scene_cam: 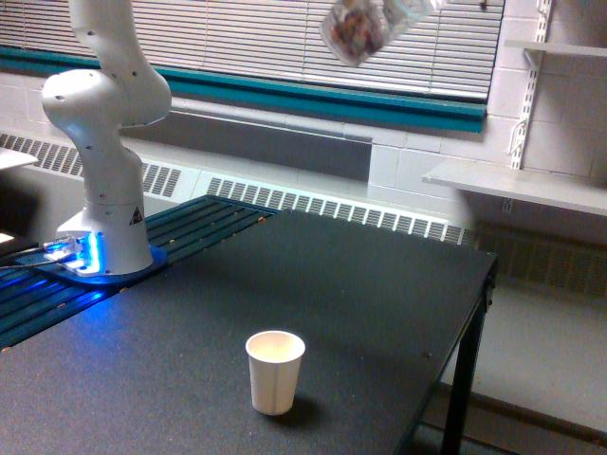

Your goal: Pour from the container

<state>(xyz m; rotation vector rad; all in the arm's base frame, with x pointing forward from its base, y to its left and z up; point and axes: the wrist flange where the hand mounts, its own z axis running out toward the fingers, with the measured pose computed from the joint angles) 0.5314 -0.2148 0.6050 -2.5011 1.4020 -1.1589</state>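
Note:
The container (pixel 361 31), a clear plastic cup with small pale and reddish bits inside, hangs tilted and motion-blurred at the top edge of the exterior view, well above the table. Its upper part is cut off by the frame. My gripper lies beyond the top edge and does not show. A small white paper cup (pixel 275 371) stands upright and empty-looking on the black table (pixel 379 284), near the front edge, far below the container and a little toward the exterior view's left of it.
The white arm base (pixel 104 190) stands at the exterior view's left on a blue-lit mount. The table's right edge (pixel 488 275) drops to the floor. A white shelf (pixel 512 185) juts from the wall at the right.

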